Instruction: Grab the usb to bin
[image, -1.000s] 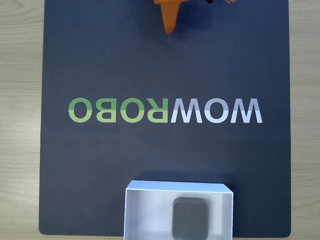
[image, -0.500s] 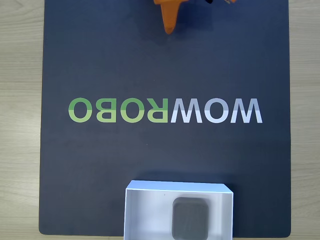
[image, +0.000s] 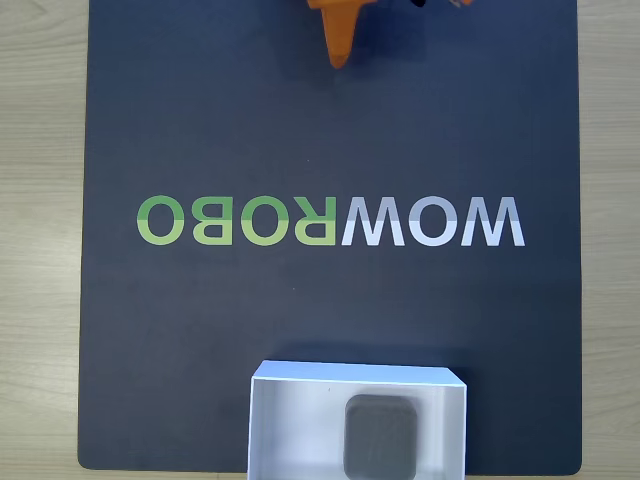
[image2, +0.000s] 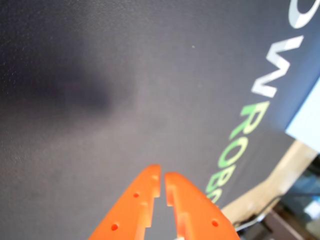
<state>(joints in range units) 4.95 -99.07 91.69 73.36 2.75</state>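
The usb (image: 381, 436), a small grey rounded-square block, lies inside the bin (image: 290, 420), a white shallow open box at the bottom edge of the fixed view. The orange gripper (image: 339, 58) pokes in at the top edge of that view, far from the bin across the dark mat. In the wrist view the gripper (image2: 162, 176) has its two orange fingers pressed together at the tips, shut on nothing, hovering over bare mat. A pale corner of the bin (image2: 307, 125) shows at the right edge of the wrist view.
A dark mat (image: 200, 330) with the mirrored lettering WOWROBO (image: 330, 221) covers most of the wooden table (image: 40, 200). Wood shows along the left and right sides.
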